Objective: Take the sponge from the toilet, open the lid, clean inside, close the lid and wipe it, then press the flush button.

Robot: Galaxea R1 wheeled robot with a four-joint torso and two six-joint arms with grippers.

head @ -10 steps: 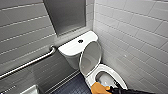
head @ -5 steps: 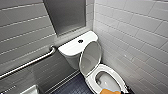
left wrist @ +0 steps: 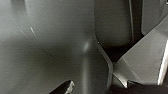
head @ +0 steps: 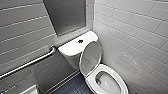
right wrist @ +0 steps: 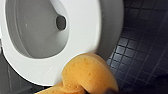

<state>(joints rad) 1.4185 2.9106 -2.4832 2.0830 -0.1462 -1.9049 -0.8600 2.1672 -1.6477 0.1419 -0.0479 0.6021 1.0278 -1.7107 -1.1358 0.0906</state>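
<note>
The white toilet (head: 75, 47) stands in the corner with its lid (head: 90, 58) raised and leaning against the tank. The oval bowl (head: 107, 82) is uncovered. A small dark flush button (head: 80, 41) sits in the middle of the tank top. In the right wrist view the orange sponge (right wrist: 87, 75) shows large and squeezed at its base, pinched in my right gripper (right wrist: 72, 88). It hangs just outside the seat rim (right wrist: 82, 30), over the dark floor. The left wrist view shows smooth grey curved surfaces close up, with nothing held.
A metal grab bar (head: 27, 65) runs along the grey tiled wall on the left. White tiles (head: 137, 37) cover the wall close on the toilet's right. Dark small-tiled floor (head: 72, 87) lies in front of the tank. A white object (head: 30, 90) sits at the lower left edge.
The head picture has not drifted, so the toilet sits in the same place in it. The orange sponge in my right gripper has moved out of the head picture.
</note>
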